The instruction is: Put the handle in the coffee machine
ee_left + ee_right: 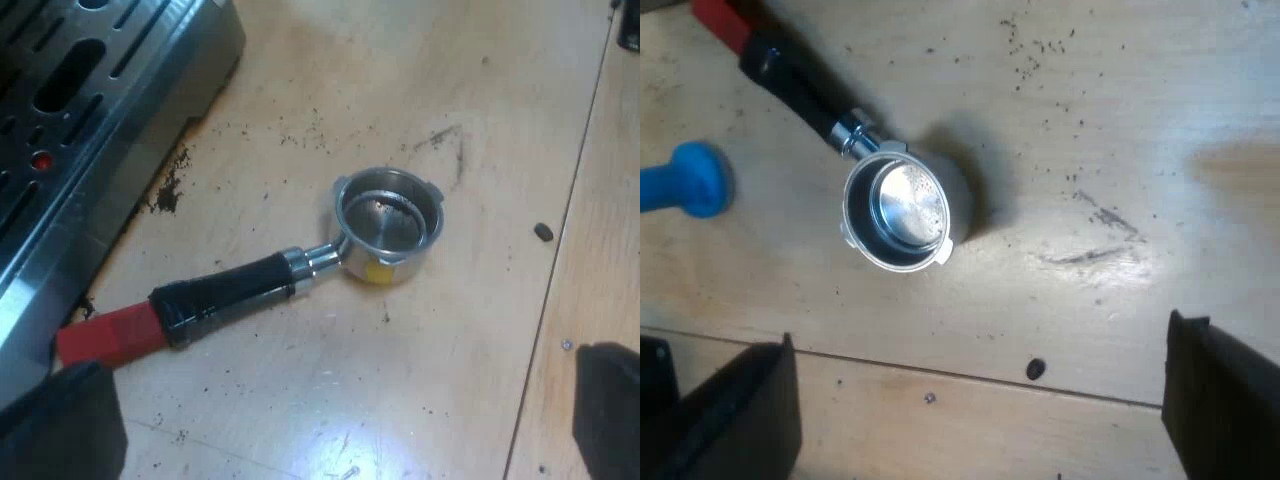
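Note:
The metal holder [388, 225] lies loose on the wooden table with its empty basket facing up. Its dark handle [225, 290] ends in red [105, 335] close to the base of the espresso machine [90, 110]. My left gripper [335, 430] hovers open above the table, with the handle's red end near one fingertip [60, 425]. In the right wrist view the holder's basket [898, 215] lies beyond my right gripper [975, 415], which is open and holds nothing. The handle [805, 85] points away from it.
A blue tamper [685, 185] lies on the table close beside the holder's basket. Spilled coffee grounds [168, 190] lie by the machine's drip tray. A single coffee bean [1036, 369] sits near a seam in the tabletop.

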